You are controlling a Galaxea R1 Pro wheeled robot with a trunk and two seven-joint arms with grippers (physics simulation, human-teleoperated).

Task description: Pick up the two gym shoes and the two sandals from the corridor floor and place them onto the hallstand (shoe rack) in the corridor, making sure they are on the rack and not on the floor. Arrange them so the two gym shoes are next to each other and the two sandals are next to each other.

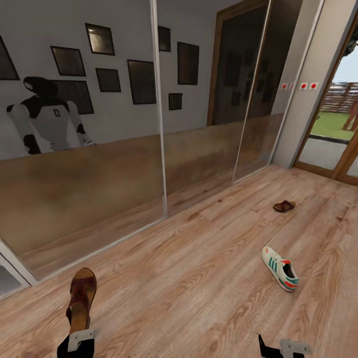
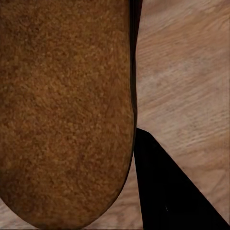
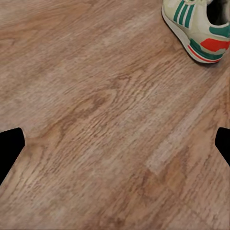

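We see the left gripper point(image 1: 79, 334) at about 7 o'clock in the head view, clenched on one sandal point(image 1: 81, 299), which stands toe-up off the corridor floor point(image 1: 199, 278). In the left wrist view that sandal's sole point(image 2: 64, 112) sits right against the lens, with one dark finger point(image 2: 167, 191) beside it.

Risk here, as we judge it: the hold seems to be at the heel end only, so the long sandal could pivot or slip out during the drive to the hallstand (no rack in sight yet, so some travel is likely).

Mirrored wardrobe doors point(image 1: 124, 149) run from 9 to 12 o'clock, close by; a swing of the raised sandal could clip them.

The gym shoe point(image 1: 280, 268) lies on the floor at 4 o'clock, the second sandal point(image 1: 284, 205) at 3 o'clock, well apart from each other. The base could roll over either one.

The right gripper point(image 1: 278, 348) at 5 o'clock is released and empty, fingers spread over bare planks in its wrist view, with the gym shoe point(image 3: 199, 26) near.

Count: sandals two, gym shoes one, grippers two.
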